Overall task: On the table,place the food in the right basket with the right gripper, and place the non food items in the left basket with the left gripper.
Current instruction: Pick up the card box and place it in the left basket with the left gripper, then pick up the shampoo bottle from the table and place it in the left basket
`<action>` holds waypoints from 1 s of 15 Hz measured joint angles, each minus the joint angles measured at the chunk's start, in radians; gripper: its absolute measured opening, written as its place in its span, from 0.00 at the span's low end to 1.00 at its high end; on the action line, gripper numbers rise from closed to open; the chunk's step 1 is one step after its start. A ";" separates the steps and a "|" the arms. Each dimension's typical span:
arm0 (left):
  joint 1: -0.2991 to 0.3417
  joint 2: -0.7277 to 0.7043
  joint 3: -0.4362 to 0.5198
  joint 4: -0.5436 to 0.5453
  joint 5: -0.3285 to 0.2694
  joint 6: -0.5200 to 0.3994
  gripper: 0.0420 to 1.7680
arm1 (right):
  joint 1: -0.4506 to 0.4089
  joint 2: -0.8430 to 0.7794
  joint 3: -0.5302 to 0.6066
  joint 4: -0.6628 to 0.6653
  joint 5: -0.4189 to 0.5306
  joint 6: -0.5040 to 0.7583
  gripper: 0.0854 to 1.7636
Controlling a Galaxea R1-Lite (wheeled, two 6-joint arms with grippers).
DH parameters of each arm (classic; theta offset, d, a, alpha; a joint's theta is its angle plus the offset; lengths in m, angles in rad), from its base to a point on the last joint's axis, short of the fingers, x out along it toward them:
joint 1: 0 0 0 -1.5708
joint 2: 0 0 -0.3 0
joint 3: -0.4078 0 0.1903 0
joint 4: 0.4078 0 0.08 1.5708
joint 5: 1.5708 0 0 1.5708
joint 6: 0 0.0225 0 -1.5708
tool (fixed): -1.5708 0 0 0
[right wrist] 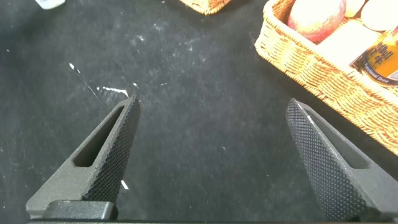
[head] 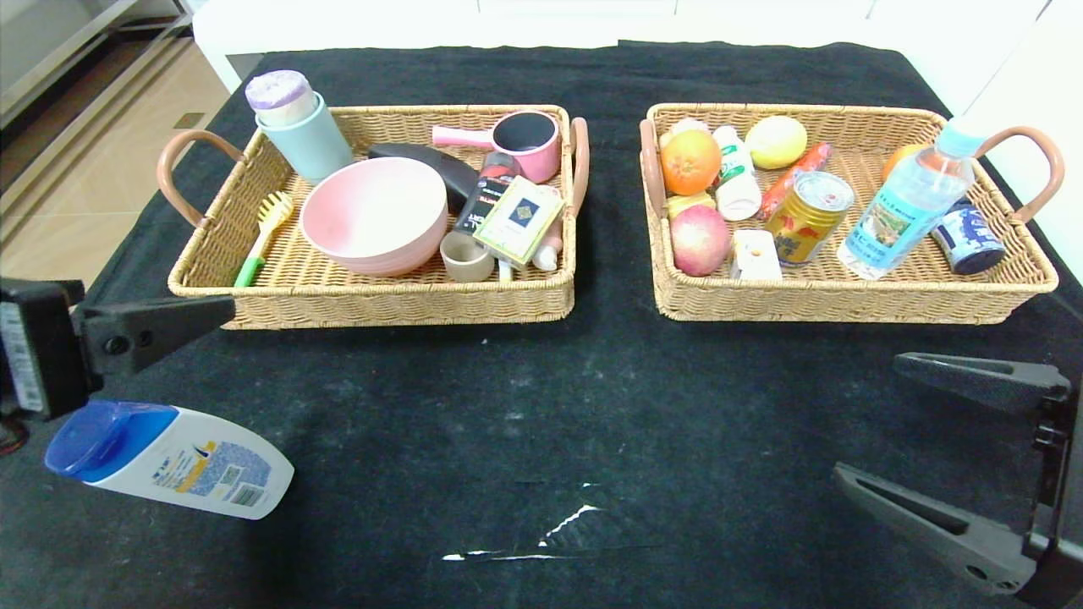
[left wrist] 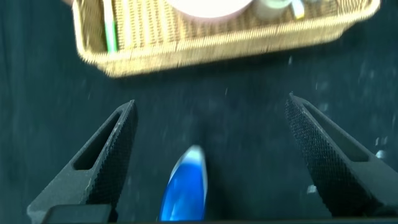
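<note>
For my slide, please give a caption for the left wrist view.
Open left gripper poised over the blue cap of the shampoo bottle on the table, left basket beyond.

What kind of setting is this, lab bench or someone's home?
Most likely a staged lab or test tabletop, not a lived-in home: a table under scuffed black cloth, two matching wicker baskets, left and right, of sorted goods, and plain white walls and tiled floor beyond.

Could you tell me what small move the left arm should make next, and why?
Probably lower the open left end effector around the shampoo bottle and close. It is the only item lying on the black cloth outside the baskets, and its blue cap already sits between the fingers. The right end effector hangs open over bare cloth.
</note>
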 joint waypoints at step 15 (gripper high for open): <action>0.045 -0.195 0.556 -0.421 -0.029 -0.009 0.97 | 0.020 0.024 0.012 -0.001 -0.001 -0.002 0.97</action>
